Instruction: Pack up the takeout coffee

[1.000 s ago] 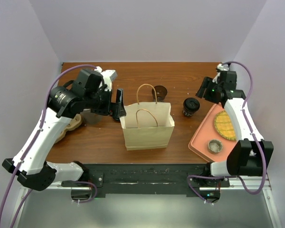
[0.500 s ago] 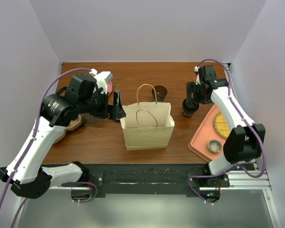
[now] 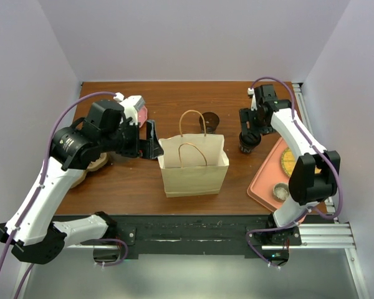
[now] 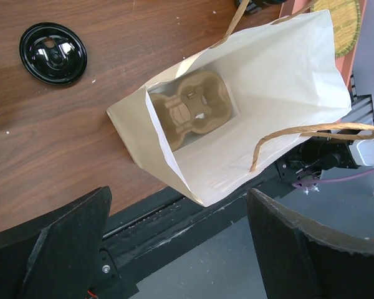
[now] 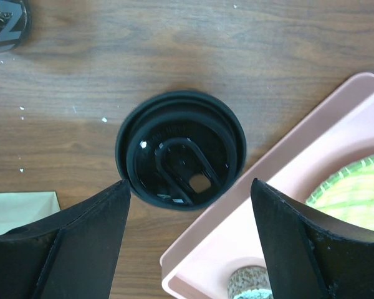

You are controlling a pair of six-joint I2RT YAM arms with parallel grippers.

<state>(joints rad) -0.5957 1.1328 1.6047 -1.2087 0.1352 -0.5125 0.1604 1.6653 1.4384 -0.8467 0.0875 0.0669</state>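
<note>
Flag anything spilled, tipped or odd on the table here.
Nothing spilled or tipped. The coffee stands upright, lidded, right beside the pink tray; the bag stands open with a cup carrier inside. Only oddities: a loose black lid lying behind the bag and a few white specks nearby.

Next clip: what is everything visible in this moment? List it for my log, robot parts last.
table: 1, brown wood, under everything
paper bag: 1, tan, standing open at centre
cup carrier: 1, brown cardboard, inside the bag
takeout coffee: 1, black lid, right of bag, beside tray
loose lid: 1, black, behind bag
tray: 1, pink, near right
woven mat: 1, yellow-green, on tray
small dish: 1, grey-brown, on tray
cardboard piece: 1, tan, left, partly under arm
left gripper: black, open, at bag's left edge
right gripper: black, open, over the coffee
</note>
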